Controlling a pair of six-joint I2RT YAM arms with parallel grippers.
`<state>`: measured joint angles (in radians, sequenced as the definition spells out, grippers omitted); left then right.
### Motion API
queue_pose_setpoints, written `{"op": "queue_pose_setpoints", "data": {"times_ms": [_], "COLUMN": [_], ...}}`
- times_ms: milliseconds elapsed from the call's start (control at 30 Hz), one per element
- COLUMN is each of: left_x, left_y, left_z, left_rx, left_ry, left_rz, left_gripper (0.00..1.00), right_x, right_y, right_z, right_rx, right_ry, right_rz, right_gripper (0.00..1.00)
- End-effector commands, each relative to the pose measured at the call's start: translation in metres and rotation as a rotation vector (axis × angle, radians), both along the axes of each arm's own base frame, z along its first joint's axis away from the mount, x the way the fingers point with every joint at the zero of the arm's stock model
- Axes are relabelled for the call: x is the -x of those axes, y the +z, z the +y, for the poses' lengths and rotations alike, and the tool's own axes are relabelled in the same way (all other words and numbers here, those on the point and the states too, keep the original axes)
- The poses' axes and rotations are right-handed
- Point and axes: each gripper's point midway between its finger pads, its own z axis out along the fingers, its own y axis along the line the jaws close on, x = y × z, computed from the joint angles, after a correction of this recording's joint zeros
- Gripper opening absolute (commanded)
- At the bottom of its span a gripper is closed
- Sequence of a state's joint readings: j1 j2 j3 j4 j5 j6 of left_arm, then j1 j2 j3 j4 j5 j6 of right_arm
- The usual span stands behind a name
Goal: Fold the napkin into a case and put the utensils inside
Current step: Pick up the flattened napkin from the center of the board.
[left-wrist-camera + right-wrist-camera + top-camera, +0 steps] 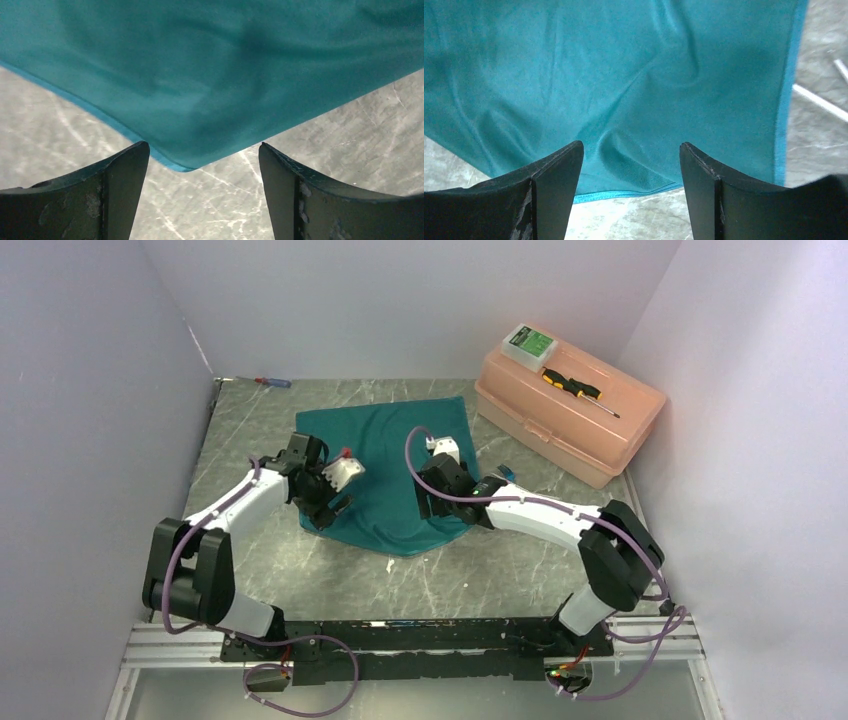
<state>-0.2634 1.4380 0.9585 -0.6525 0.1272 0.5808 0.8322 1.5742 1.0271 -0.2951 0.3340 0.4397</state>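
While my left pincer (204, 150) stands apart, empty, at the 7 o'clock corner of the napkin (390, 475), my right pincer (631, 147) stands apart, empty, over its 4 o'clock hem. Napkin lies spread, unfolded, on the table (300, 570); two white sticks (819, 100) rest beside it at 3 o'clock.

The white and black left arm (235, 502) goes up from its base at the near left, bends at the elbow and reaches forward and inward. Its two-finger left gripper (202, 150) is tilted downward, and the dark fingers (122, 172) stand wide apart with nothing clamped between them. The white and black right arm (545, 512) reaches inward from the near right in a similar way. Its two-finger right gripper (631, 147) is also tilted downward, the jaws parted and gripping nothing
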Motion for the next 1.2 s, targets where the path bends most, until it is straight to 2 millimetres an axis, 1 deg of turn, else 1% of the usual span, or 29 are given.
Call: {"op": "queue_pose_setpoints", "data": {"times_ms": [0, 67, 133, 167, 200, 300, 333, 400, 500, 600, 633, 667, 700, 733, 767, 800, 867, 900, 933, 1000, 1033, 1100, 1167], "left_x": [-0.001, -0.001, 0.002, 0.003, 0.003, 0.004, 0.003, 0.003, 0.006, 0.010, 0.008, 0.007, 0.004, 0.002, 0.000, -0.001, -0.003, -0.003, -0.002, 0.004, 0.007, 0.019, 0.036], "left_y": [-0.012, -0.022, -0.034, -0.039, -0.043, -0.051, -0.053, -0.058, -0.069, -0.074, -0.073, -0.071, -0.067, -0.062, -0.053, -0.043, -0.016, -0.001, 0.013, 0.034, 0.044, 0.048, 0.042], "left_z": [-0.017, -0.016, -0.012, -0.009, -0.003, 0.009, 0.012, 0.018, 0.037, 0.061, 0.074, 0.082, 0.089, 0.091, 0.088, 0.083, 0.061, 0.048, 0.038, 0.020, 0.014, 0.010, 0.010], "left_rx": [0.075, 0.052, 0.000, -0.024, -0.054, -0.121, -0.143, -0.179, -0.263, -0.291, -0.300, -0.305, -0.304, -0.291, -0.267, -0.231, -0.114, -0.053, -0.008, 0.064, 0.090, 0.113, 0.108], "left_ry": [0.002, -0.028, -0.077, -0.095, -0.104, -0.114, -0.115, -0.134, -0.151, -0.139, -0.116, -0.104, -0.088, -0.076, -0.067, -0.054, -0.058, -0.057, -0.065, -0.092, -0.108, -0.147, -0.198], "left_rz": [0.004, -0.028, -0.059, -0.068, -0.078, -0.089, -0.098, -0.110, -0.102, -0.088, -0.095, -0.098, -0.106, -0.111, -0.113, -0.116, -0.128, -0.139, -0.133, -0.107, -0.095, -0.055, -0.006], "left_gripper": [0.85, 0.83, 0.77, 0.71, 0.63, 0.46, 0.42, 0.40, 0.42, 0.42, 0.42, 0.42, 0.42, 0.43, 0.46, 0.51, 0.65, 0.70, 0.77, 0.86, 0.88, 0.89, 0.88], "right_x": [-0.001, 0.000, 0.000, 0.001, 0.001, -0.001, -0.004, -0.012, -0.017, -0.014, -0.012, -0.009, -0.007, -0.004, -0.003, -0.002, 0.003, 0.007, 0.010, 0.023, 0.032, 0.052, 0.070], "right_y": [0.004, 0.001, -0.003, -0.005, -0.008, -0.013, -0.014, -0.008, 0.002, 0.002, 0.000, -0.002, -0.004, -0.006, -0.008, -0.008, -0.007, -0.005, -0.003, -0.003, -0.003, -0.006, -0.015], "right_z": [0.025, 0.025, 0.025, 0.025, 0.024, 0.021, 0.018, 0.014, 0.015, 0.017, 0.017, 0.017, 0.017, 0.016, 0.014, 0.012, 0.008, 0.005, 0.000, -0.009, -0.011, -0.016, -0.023], "right_rx": [-0.142, -0.142, -0.136, -0.131, -0.126, -0.113, -0.102, -0.102, -0.116, -0.111, -0.114, -0.115, -0.115, -0.112, -0.107, -0.102, -0.083, -0.065, -0.037, 0.008, 0.020, 0.033, 0.049], "right_ry": [0.009, 0.008, 0.011, 0.012, 0.010, 0.002, -0.008, -0.026, -0.029, -0.026, -0.024, -0.022, -0.021, -0.021, -0.023, -0.026, -0.033, -0.038, -0.056, -0.077, -0.077, -0.074, -0.071], "right_rz": [0.017, 0.025, 0.035, 0.042, 0.046, 0.061, 0.062, 0.052, 0.048, 0.066, 0.072, 0.076, 0.080, 0.084, 0.087, 0.087, 0.082, 0.076, 0.063, 0.060, 0.060, 0.071, 0.099], "right_gripper": [0.74, 0.76, 0.77, 0.78, 0.78, 0.80, 0.80, 0.80, 0.80, 0.80, 0.80, 0.80, 0.80, 0.81, 0.81, 0.81, 0.82, 0.82, 0.82, 0.83, 0.84, 0.84, 0.84]}}
